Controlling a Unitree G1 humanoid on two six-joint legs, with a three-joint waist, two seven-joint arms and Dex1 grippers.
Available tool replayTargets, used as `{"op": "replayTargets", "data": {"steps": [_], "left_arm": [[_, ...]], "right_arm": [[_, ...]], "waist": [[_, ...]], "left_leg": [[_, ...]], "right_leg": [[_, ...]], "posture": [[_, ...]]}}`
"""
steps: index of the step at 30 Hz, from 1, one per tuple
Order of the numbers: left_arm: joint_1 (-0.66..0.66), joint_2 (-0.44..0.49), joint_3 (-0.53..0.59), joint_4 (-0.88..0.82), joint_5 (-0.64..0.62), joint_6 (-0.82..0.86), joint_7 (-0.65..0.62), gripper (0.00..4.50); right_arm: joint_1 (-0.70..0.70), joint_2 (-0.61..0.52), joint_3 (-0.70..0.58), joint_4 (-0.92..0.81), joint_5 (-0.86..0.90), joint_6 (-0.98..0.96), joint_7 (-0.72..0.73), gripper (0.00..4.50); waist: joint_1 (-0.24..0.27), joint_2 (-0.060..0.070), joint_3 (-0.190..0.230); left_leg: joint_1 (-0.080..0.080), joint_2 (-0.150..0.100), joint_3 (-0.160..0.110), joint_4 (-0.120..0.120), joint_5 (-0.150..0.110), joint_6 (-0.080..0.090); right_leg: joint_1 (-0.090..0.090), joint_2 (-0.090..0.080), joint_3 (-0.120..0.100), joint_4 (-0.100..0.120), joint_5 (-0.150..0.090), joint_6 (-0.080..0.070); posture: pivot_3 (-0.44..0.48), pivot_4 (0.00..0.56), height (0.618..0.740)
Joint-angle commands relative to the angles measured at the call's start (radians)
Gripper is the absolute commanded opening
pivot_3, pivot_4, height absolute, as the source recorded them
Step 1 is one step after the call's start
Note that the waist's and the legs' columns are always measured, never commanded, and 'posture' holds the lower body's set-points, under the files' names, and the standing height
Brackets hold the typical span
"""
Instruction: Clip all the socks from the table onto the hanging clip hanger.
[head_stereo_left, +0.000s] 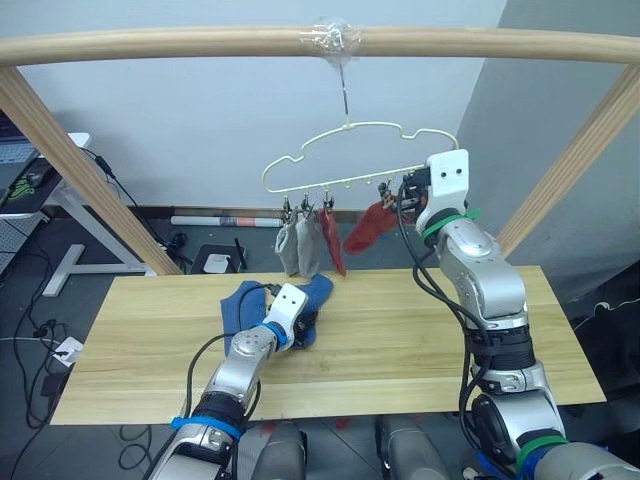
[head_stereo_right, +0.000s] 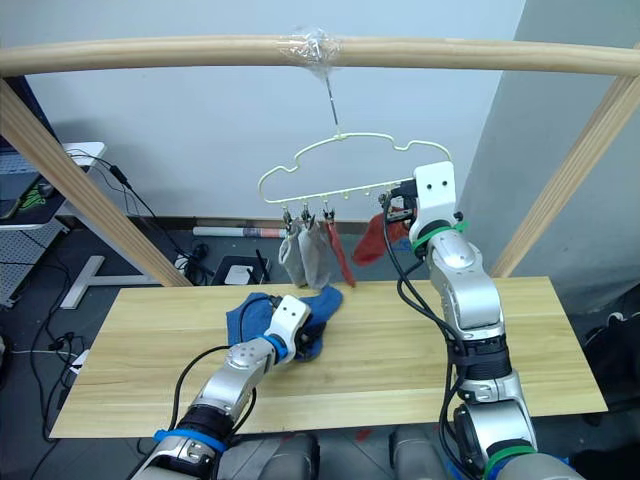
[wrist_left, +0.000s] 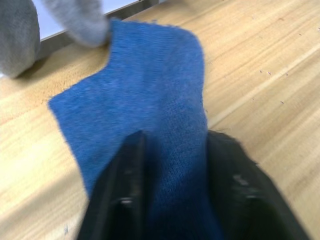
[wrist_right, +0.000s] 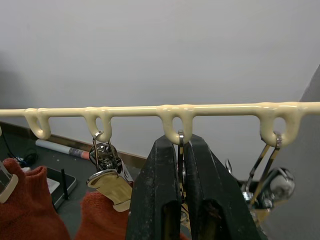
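Right gripper (wrist_right: 181, 165) is way up at the hanger (head_stereo_left: 350, 150), fingers squeezed together on one of the little metal clips, right under a loop of the bottom bar. In the right wrist view you can see the thin wire of that clip running between the two black fingers, with basically no gap left. Just beside it hangs another clip (wrist_right: 106, 170), biting the edge of a red sock (head_stereo_left: 372, 227), and there's a spare clip (wrist_right: 272, 175) on the other side that holds nothing. Left gripper (wrist_left: 175, 165) is down on the table (head_stereo_left: 420, 350), fingers set apart with a blue sock (wrist_left: 145, 100) lying between them; the knit runs down through the gap, and I can't really tell if the pads are pinching it yet or just straddling it. A second blue sock (head_stereo_left: 238, 305) sits on the wood touching the first one, on the robot's left of it. On the hanger so far: two grey socks (head_stereo_left: 297, 245) clipped side by side, then a red sock (head_stereo_left: 332, 240) hanging straight down next to them, then the other red one further along near the right gripper, dangling at a slant. Hanger's hooked over a wooden pole (head_stereo_left: 200, 44) above the table, wrapped with some clear tape (head_stereo_left: 338, 38).
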Motion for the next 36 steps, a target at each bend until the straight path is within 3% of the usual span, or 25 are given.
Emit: {"op": "replayTargets", "data": {"steps": [1, 3, 7, 12, 18, 25, 36], "left_arm": [[0.05, 0.017, -0.009, -0.007, 0.007, 0.037, -0.023, 0.64], [0.069, 0.022, -0.008, -0.048, -0.001, 0.043, -0.038, 0.08], [0.119, 0.024, -0.013, -0.175, -0.042, 0.054, -0.102, 0.03], [0.141, 0.019, 0.0, -0.448, -0.187, 0.016, -0.247, 0.03], [0.063, -0.031, 0.006, -0.643, -0.259, 0.083, -0.219, 0.03], [-0.011, -0.118, 0.002, -0.646, -0.251, 0.1, -0.123, 0.03], [-0.083, -0.194, -0.005, -0.54, -0.22, 0.033, -0.038, 0.03]], "right_arm": [[-0.003, -0.018, -0.037, -0.054, 0.015, 0.022, -0.001, 0.0], [-0.011, -0.024, -0.046, -0.056, 0.027, 0.036, 0.007, 0.0], [-0.032, -0.024, -0.08, -0.041, 0.071, 0.072, 0.015, 0.0], [-0.13, 0.026, -0.27, -0.016, 0.246, 0.288, -0.032, 0.0], [-0.342, 0.086, -0.599, 0.063, 0.418, 0.592, -0.249, 0.0], [-0.475, 0.148, -0.799, 0.074, 0.476, 0.794, -0.411, 0.0], [-0.52, 0.21, -0.888, 0.026, 0.475, 0.893, -0.487, 0.0]], "waist": [[0.0, 0.0, 0.0], [-0.001, 0.0, 0.0], [-0.002, 0.0, 0.0], [0.008, 0.0, 0.0], [0.015, 0.0, 0.0], [0.015, 0.0, 0.0], [0.014, 0.0, 0.0]], "left_leg": [[0.0, 0.0, 0.0, 0.0, 0.0, 0.0], [0.001, 0.0, 0.0, 0.0, 0.0, 0.0], [0.001, 0.0, 0.0, 0.0, 0.0, 0.0], [-0.002, 0.0, -0.001, 0.0, 0.0, 0.0], [-0.002, 0.0, -0.001, 0.001, 0.0, 0.0], [-0.003, 0.0, -0.001, 0.0, 0.0, 0.001], [-0.004, 0.0, -0.001, 0.0, 0.0, 0.001]], "right_leg": [[0.0, 0.0, 0.0, 0.0, 0.0, 0.0], [0.0, 0.0, 0.0, 0.0, 0.0, 0.0], [0.0, 0.0, 0.0, 0.0, 0.0, 0.0], [-0.001, 0.0, -0.001, 0.0, 0.001, -0.002], [0.0, 0.0, -0.001, 0.0, 0.001, -0.003], [-0.001, 0.0, -0.001, -0.001, 0.001, -0.003], [-0.001, 0.0, -0.001, -0.001, 0.001, -0.003]], "posture": [[-0.011, 0.166, 0.74], [-0.013, 0.17, 0.74], [-0.008, 0.168, 0.74], [0.006, 0.165, 0.74], [0.007, 0.163, 0.74], [-0.007, 0.163, 0.74], [-0.016, 0.162, 0.74]]}}
